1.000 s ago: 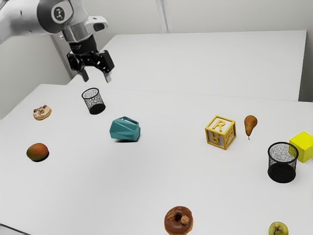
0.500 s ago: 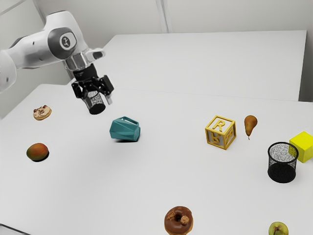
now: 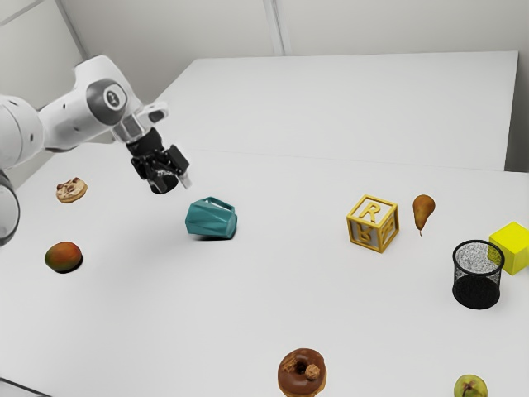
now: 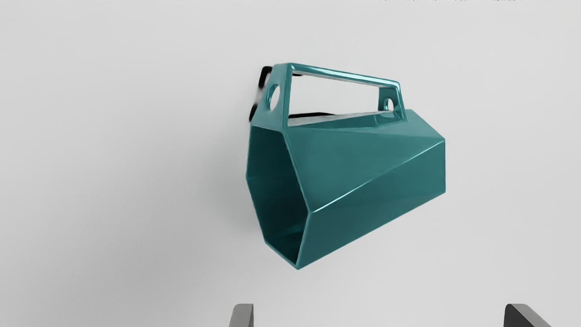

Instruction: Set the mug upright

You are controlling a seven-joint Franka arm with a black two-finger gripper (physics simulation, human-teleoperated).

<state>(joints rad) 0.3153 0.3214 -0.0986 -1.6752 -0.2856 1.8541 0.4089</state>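
I've lowered the gripper (image 3: 173, 187) toward the teal faceted mug (image 3: 212, 221) over the last second; fingers spread, nothing between them. Mug hasn't shifted: on its side on the table (image 3: 186, 306), still needs righting.

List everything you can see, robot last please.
Mug: one, teal, lying on table
Letter block: one, yellow-white, mid-table
Pear: one, brown, beside letter block
Cube: one, yellow, exterior view's right edge
Mesh cup: one, black, beside cube
Second mesh cup: one, black, behind gripper
Mango: one, red-green, exterior view's left
Pastry: one, tan, beyond mango
Donut: one, brown, exterior view's bottom
Round fruit: one, green, exterior view's lower right
Table: one, white, beneath
Arm: one, white, exterior view's left
Gripper: one, black, open, near mug
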